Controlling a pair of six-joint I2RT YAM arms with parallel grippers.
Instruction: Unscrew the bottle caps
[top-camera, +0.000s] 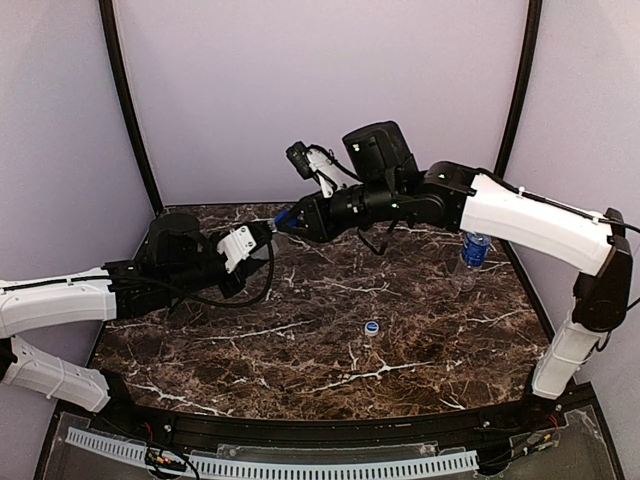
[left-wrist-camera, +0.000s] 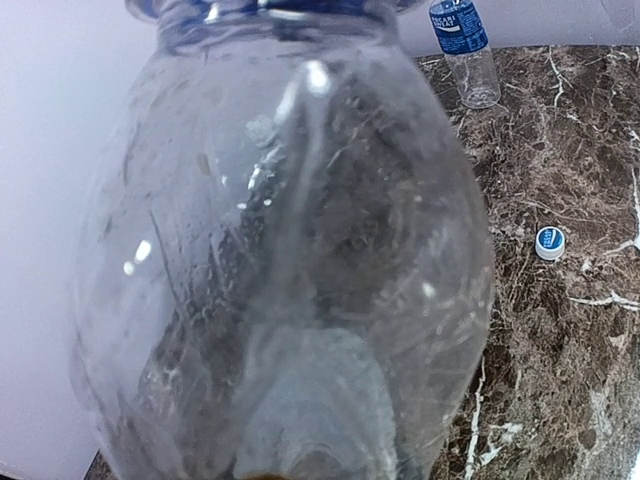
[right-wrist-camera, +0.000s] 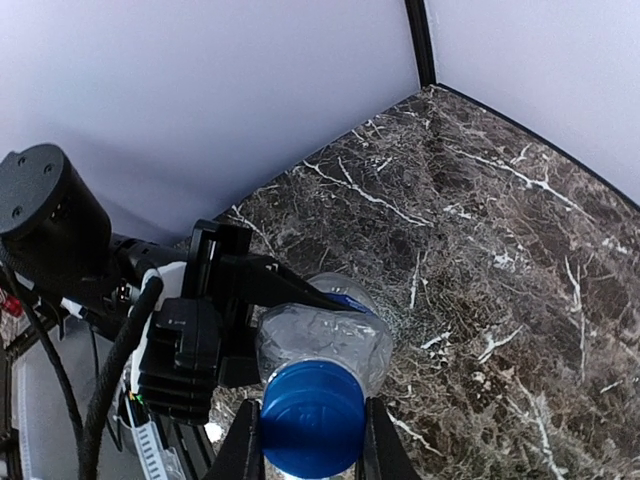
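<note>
My left gripper (top-camera: 256, 236) is shut on the body of a clear bottle (right-wrist-camera: 325, 338) and holds it above the table's back left. A strip of blue label shows on the bottle. The bottle fills the left wrist view (left-wrist-camera: 280, 260). My right gripper (right-wrist-camera: 312, 432) is shut on this bottle's dark blue cap (right-wrist-camera: 312, 415), one finger on each side; in the top view the gripper is at the bottle's neck (top-camera: 283, 222). A pale blue-and-white cap (top-camera: 371, 327) lies loose on the table. A water bottle with a blue label (top-camera: 475, 250) stands at the right, uncapped. The white cap and the unlabelled bottle are out of view.
The marble table (top-camera: 300, 350) has lilac walls at the back and both sides. The right arm's white link (top-camera: 540, 225) reaches over the water bottle. The loose cap (left-wrist-camera: 549, 242) and the water bottle (left-wrist-camera: 465, 45) also show in the left wrist view.
</note>
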